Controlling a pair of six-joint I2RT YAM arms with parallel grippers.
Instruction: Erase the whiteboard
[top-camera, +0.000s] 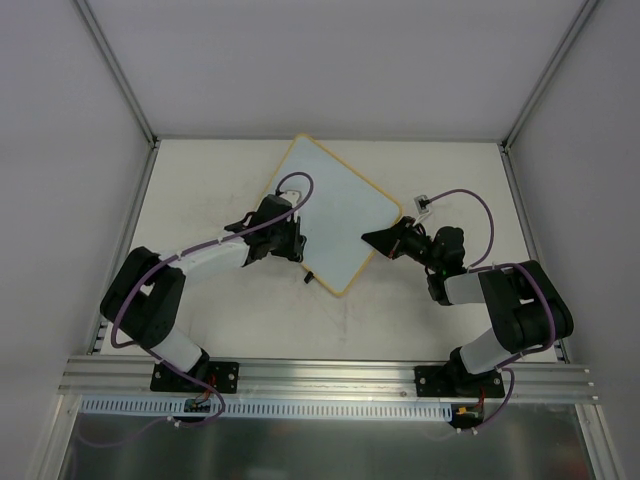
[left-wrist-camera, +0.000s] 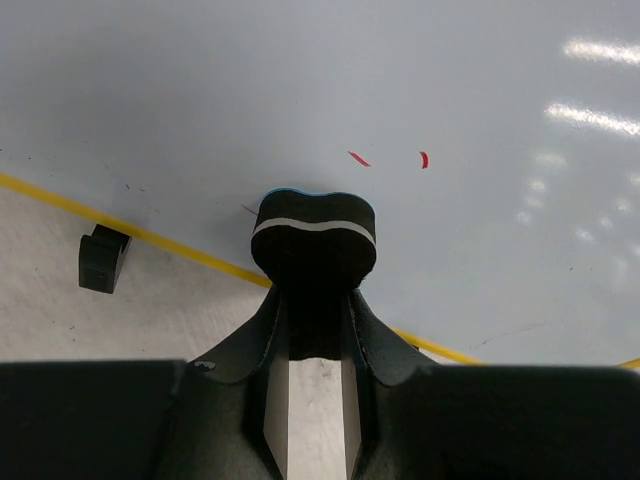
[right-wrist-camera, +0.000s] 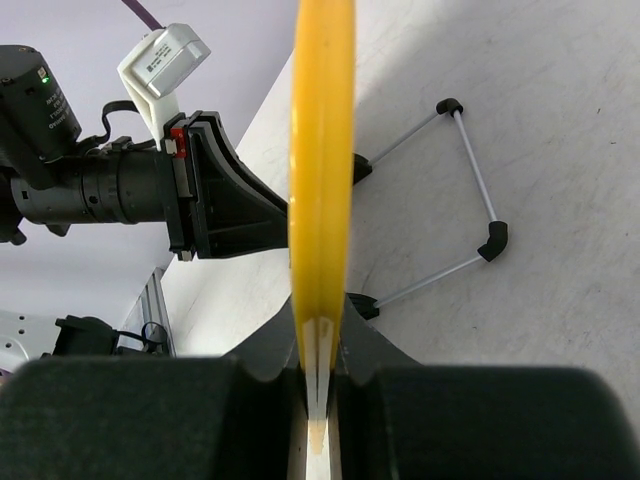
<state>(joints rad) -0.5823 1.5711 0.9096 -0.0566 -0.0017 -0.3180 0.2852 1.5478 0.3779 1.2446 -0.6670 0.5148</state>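
The whiteboard (top-camera: 335, 210) lies turned like a diamond in the middle of the table, pale face up, yellow rim around it. My left gripper (top-camera: 283, 243) is shut on a small black eraser block (left-wrist-camera: 313, 240) that rests on the board's face near its lower-left edge. Two short red marks (left-wrist-camera: 359, 158) remain on the face (left-wrist-camera: 420, 90) just beyond the eraser. A black clip (left-wrist-camera: 103, 258) sits outside the rim. My right gripper (top-camera: 381, 240) is shut on the board's right rim (right-wrist-camera: 322, 190), seen edge-on in the right wrist view.
A wire stand (right-wrist-camera: 470, 200) with black corner pieces lies under the board. My left arm (right-wrist-camera: 110, 185) shows across the board in the right wrist view. White walls and metal posts enclose the table (top-camera: 220, 310); an aluminium rail (top-camera: 330, 375) runs along the near edge.
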